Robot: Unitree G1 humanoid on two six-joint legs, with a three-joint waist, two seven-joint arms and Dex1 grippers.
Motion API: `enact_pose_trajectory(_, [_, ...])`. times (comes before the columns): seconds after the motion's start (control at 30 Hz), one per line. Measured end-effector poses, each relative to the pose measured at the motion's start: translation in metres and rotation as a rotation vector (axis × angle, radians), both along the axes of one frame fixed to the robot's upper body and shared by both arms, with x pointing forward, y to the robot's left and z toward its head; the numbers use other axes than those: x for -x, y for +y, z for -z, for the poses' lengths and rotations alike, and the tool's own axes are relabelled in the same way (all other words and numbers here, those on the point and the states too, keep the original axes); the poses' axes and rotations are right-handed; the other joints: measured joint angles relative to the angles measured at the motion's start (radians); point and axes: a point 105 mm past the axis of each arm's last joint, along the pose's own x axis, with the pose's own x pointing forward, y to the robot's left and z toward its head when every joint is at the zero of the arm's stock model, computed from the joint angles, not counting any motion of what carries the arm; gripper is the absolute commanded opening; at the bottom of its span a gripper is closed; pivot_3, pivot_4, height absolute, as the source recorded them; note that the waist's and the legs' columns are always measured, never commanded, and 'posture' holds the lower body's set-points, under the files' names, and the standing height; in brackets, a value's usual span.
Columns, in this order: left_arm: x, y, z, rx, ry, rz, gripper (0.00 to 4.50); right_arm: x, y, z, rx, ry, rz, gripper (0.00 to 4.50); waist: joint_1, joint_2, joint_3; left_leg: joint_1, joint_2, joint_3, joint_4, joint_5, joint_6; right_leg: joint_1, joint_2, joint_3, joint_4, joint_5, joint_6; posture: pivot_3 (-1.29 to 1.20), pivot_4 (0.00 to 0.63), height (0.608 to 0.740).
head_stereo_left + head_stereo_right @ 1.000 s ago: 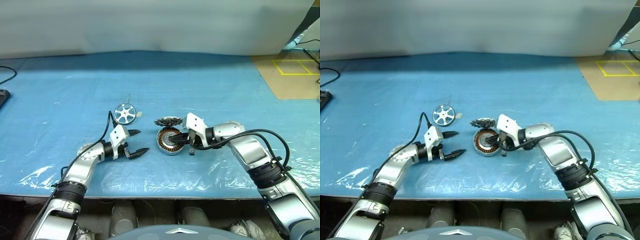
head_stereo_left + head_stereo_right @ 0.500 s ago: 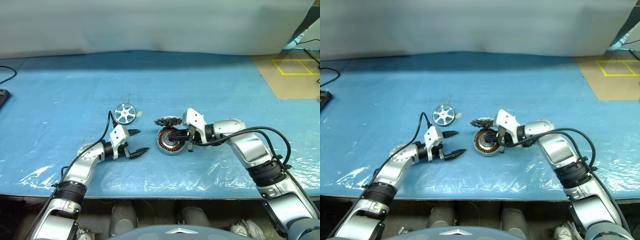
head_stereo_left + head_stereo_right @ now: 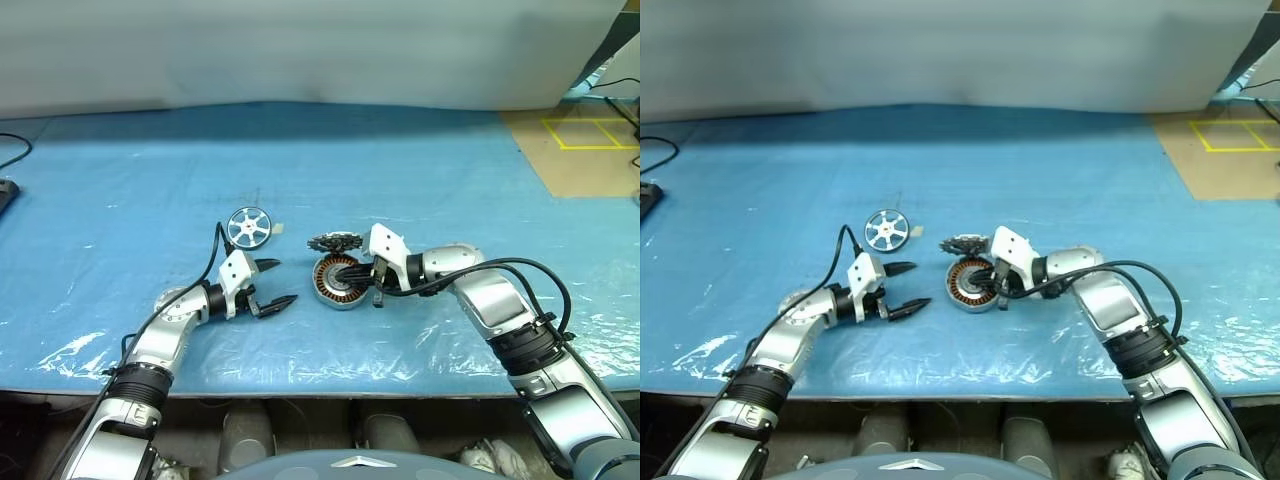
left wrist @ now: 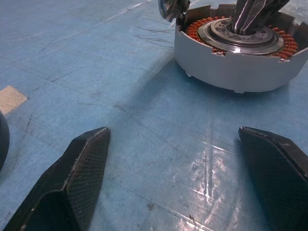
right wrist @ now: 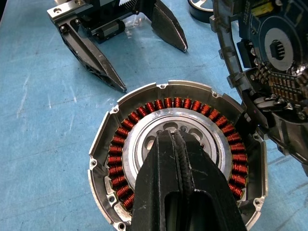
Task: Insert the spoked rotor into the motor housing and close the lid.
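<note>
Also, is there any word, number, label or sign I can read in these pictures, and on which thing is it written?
None can be read.
The dark round circuit board with a toothed rim carries a yellow part whose marks are too small to read.
The silver motor housing with copper windings shows no text.

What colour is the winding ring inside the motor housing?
Copper-orange coils, in a ring around a silver centre of the motor housing; the right wrist view shows it best.

A blue plastic sheet (image 3: 300, 170), glossy and wrinkled near its front edge, covers the surface. A pale wall (image 3: 300, 50) fills the upper frame. At upper right, brown floor (image 3: 590, 165) carries yellow tape lines (image 3: 590, 135).
</note>
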Motion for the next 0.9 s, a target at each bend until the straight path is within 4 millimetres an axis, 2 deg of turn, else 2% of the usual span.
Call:
enact_pose_trajectory(0.17, [0.001,0.000,0.000,0.001,-0.003,-0.001,4.50,0.007,0.001,-0.002,-0.051,0.062,-0.006,0.03,0.000,0.000,0.000,-0.001,0.000,0.000,0.000,0.000,0.000,-0.001,0.000,0.000,0.000,0.000,0.000,0.00,0.150,0.740])
enact_pose_trajectory(0.4, [0.001,0.000,-0.001,0.001,-0.002,-0.001,4.50,0.006,0.007,-0.031,-0.165,0.047,-0.008,0.03,0.001,0.000,0.000,-0.001,0.000,0.000,0.000,0.000,0.000,-0.001,0.000,0.000,0.000,0.000,0.000,0.00,0.150,0.740])
enact_pose_trajectory(0.9, [0.000,0.000,0.000,0.001,-0.002,-0.001,4.50,0.001,-0.005,-0.001,-0.091,0.086,0.050,0.03,0.000,0.000,0.000,-0.001,0.000,0.000,0.000,0.000,0.000,-0.001,0.000,0.000,0.000,0.000,0.000,0.00,0.150,0.740])
